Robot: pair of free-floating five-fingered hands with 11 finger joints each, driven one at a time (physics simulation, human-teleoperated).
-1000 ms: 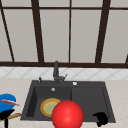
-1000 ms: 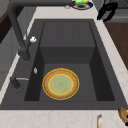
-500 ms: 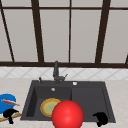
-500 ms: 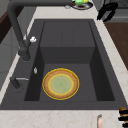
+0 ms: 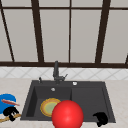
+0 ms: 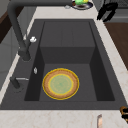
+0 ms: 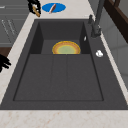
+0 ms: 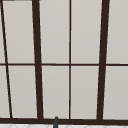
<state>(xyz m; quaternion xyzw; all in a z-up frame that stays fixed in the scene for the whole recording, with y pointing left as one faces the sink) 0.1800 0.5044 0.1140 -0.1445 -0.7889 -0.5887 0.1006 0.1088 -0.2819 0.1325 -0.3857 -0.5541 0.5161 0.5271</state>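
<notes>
My left hand point(image 5: 10, 112) is down at the left of the sink point(image 5: 87, 100), on the tabletop point(image 5: 117, 100). Its fingers are curled round a thin wooden stick point(image 5: 7, 118) (maybe a spoon handle, can't tell), right by the blue plate point(image 5: 6, 100). In the right side view the same hand point(image 7: 33, 6) pinches the stick point(image 7: 37, 12) next to that plate point(image 7: 58, 7), and a small reddish thing point(image 7: 52, 8) lies on the plate. So the grab looks done, but the stick is low by the tabletop, not carried anywhere yet.

My right hand point(image 5: 101, 118) hangs at the front right corner of the sink, w/ nothing in it; fingers look loosely bent, relaxed.

A yellow-green dish point(image 6: 60, 83) sits flat in the deep basin. A big red ball point(image 5: 67, 114) sits up front, blocking part of it. The tap point(image 5: 56, 71) stands at the back.
</notes>
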